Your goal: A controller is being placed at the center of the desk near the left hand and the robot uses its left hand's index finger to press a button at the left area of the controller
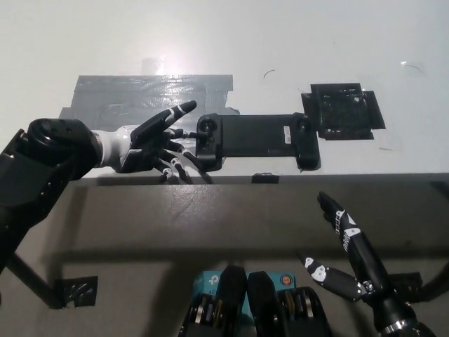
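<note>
A black controller (254,138) lies flat near the desk's front edge, long side left to right, with a round stick (206,123) on its left grip. My left hand (151,140) sits just left of it, fingers spread. One finger (179,112) points up and right, its tip short of the left grip; lower fingers reach the grip's left edge. It holds nothing. My right hand (347,256) rests below the desk at lower right, fingers apart and empty.
A grey tape patch (151,95) covers the white desk (224,42) behind my left hand. A black square pad (346,111) is taped down right of the controller. The desk's front edge (280,175) runs just below the controller.
</note>
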### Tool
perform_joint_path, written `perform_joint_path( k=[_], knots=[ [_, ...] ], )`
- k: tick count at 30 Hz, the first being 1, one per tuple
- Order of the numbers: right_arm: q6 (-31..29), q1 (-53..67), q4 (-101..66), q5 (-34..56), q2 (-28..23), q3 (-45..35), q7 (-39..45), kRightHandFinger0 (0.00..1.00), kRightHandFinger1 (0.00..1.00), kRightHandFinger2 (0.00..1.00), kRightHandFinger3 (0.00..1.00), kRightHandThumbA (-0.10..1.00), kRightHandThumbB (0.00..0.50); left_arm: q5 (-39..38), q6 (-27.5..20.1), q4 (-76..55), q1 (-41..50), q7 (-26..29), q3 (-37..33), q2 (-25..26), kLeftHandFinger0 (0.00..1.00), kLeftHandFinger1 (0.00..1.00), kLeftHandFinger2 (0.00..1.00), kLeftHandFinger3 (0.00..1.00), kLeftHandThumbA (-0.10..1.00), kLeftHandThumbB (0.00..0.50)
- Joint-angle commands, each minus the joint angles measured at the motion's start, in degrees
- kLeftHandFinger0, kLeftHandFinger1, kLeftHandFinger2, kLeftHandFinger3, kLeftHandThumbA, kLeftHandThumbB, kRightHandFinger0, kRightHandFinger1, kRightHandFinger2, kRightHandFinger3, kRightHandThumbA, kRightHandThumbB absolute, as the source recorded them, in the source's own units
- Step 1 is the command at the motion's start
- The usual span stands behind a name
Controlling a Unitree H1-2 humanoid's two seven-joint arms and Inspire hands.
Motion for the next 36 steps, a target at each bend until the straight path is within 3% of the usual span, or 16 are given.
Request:
perform_joint_path(
  k=[1, 5, 8, 10, 15, 24, 32, 35, 36],
  knots=[
    [0.0, -1.2, -1.9, 0.2, 0.1, 0.0, 0.4, 1.00, 1.00, 1.00, 1.00, 0.66, 0.233, 1.9, 0.8, -0.1, -0.6, -1.8, -0.4, -0.8, 0.14, 0.31, 0.52, 1.00, 1.00, 0.440],
    [0.0, -1.3, -1.9, 0.5, 0.0, -0.1, 0.6, 1.00, 1.00, 1.00, 1.00, 0.66, 0.237, 2.1, 0.8, 0.8, 0.3, -1.6, -0.2, -1.4, 0.10, 0.27, 0.52, 1.00, 1.00, 0.432],
    [-0.1, -1.2, -1.8, 0.8, 0.1, -0.2, 0.5, 1.00, 1.00, 1.00, 1.00, 0.66, 0.243, 4.1, 0.8, 1.3, 2.0, -2.1, -0.2, -1.8, 0.21, 0.40, 0.60, 1.00, 1.00, 0.438],
    [-0.4, -1.1, -1.7, 0.6, 0.0, -0.2, 0.6, 1.00, 1.00, 1.00, 1.00, 0.67, 0.245, 4.8, 0.8, 2.1, 2.9, -1.9, -0.2, -2.2, 0.21, 0.42, 0.62, 1.00, 1.00, 0.446],
    [-0.1, -0.9, -1.8, 1.2, 0.1, -0.3, 0.6, 1.00, 1.00, 1.00, 1.00, 0.67, 0.247, 7.4, 0.8, 3.4, 4.7, -2.0, -0.8, -2.8, 0.08, 0.31, 0.54, 1.00, 1.00, 0.498],
    [-0.6, -0.9, -1.5, 0.7, 0.3, -0.2, 0.4, 1.00, 1.00, 1.00, 1.00, 0.66, 0.246, 9.0, 0.8, 4.0, 5.0, -3.6, -1.9, -2.7, 0.02, 0.26, 0.49, 1.00, 1.00, 0.500],
    [0.0, -1.1, -1.8, 0.6, 0.1, -0.2, 0.6, 1.00, 1.00, 1.00, 1.00, 0.66, 0.244, 7.4, 0.8, 1.1, 3.1, -4.3, -1.3, -2.0, 0.07, 0.30, 0.50, 1.00, 1.00, 0.500],
    [0.1, -1.2, -1.9, 0.7, 0.0, -0.2, 0.7, 1.00, 1.00, 1.00, 1.00, 0.66, 0.242, 6.0, 0.8, -3.0, 2.0, -4.9, -1.8, -0.7, 0.13, 0.38, 0.55, 1.00, 1.00, 0.500],
    [0.2, -1.2, -1.9, 0.8, 0.0, -0.2, 0.8, 1.00, 1.00, 1.00, 1.00, 0.66, 0.242, 3.9, 0.8, -5.1, 0.7, -4.8, -3.1, 0.3, 0.06, 0.28, 0.46, 1.00, 1.00, 0.496]
  ],
)
